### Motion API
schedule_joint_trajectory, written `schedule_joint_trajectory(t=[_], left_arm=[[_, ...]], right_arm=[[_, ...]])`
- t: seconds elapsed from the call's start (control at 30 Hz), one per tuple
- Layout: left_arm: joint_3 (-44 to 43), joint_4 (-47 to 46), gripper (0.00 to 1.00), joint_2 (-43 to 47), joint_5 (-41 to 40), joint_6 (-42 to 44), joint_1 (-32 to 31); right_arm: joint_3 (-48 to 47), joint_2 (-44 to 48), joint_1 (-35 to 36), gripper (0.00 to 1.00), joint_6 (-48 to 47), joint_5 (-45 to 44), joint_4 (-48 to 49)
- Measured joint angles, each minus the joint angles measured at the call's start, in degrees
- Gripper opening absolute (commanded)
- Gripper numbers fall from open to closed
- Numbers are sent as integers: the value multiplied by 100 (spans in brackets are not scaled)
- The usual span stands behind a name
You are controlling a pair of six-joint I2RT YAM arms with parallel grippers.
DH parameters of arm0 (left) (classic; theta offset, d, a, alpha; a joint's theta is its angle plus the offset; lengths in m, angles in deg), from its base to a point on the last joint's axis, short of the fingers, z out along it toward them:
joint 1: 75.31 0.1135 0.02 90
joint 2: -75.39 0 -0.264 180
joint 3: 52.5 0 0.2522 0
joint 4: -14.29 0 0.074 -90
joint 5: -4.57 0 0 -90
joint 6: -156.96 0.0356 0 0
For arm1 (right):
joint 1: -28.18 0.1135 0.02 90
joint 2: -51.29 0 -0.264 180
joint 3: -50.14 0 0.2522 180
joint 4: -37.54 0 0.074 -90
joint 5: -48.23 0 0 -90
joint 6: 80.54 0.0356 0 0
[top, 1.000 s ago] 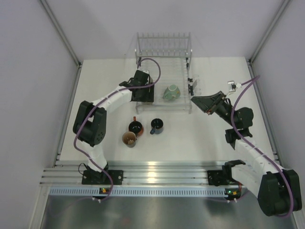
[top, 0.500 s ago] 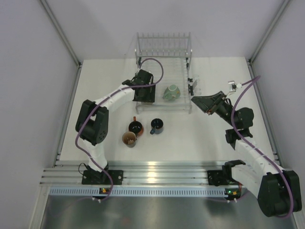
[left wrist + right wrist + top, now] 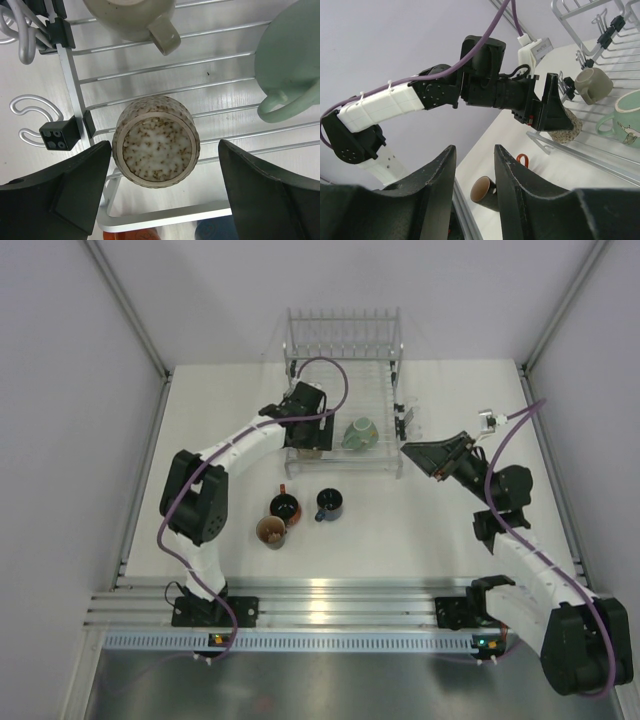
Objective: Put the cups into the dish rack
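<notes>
The dish rack (image 3: 378, 465) stands at the back middle of the table. My left gripper (image 3: 308, 437) hangs open over its near left corner. A speckled beige mug (image 3: 156, 141) stands upside down on the rack wires between the spread fingers (image 3: 75, 190), untouched by them. A second beige mug (image 3: 132, 17) and the mint-green mug (image 3: 292, 55) lie in the rack beside it. The black mug (image 3: 285, 506), dark blue mug (image 3: 329, 504) and orange-brown mug (image 3: 271, 531) sit on the table in front of the rack. My right gripper (image 3: 408, 450) hovers by the rack's right near corner, slightly open and empty.
The rack's upright tines (image 3: 343, 325) stand at its far end. Wire hooks and black clips (image 3: 55, 137) sit on the rack's left rail. Grey walls close in the table on three sides.
My left wrist has shifted a little to the right and back above the rack's near left corner. The right arm has not moved.
</notes>
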Motion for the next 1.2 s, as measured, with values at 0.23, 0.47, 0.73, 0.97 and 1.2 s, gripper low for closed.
schedule_joint_trajectory(t=[0.23, 0.47, 0.73, 0.97, 1.2], left_arm=[[-33, 9, 93, 59, -210, 17, -59], [-28, 13, 94, 929, -737, 7, -168], [1300, -1303, 98, 3191, -208, 35, -186], [2131, -1733, 98, 3508, 800, 61, -146], [2758, -1827, 98, 4162, 1845, -33, 232]], right_arm=[[0, 114, -4, 37, -111, 2, -214], [-131, 448, 9, 38, -894, -212, -1495], [-1180, 136, 1307, 38, -2304, -1668, -3370], [-2122, -1213, 2634, 38, -3091, -3042, -4531], [-2594, -2232, 3582, 37, -3449, -4000, -5383]])
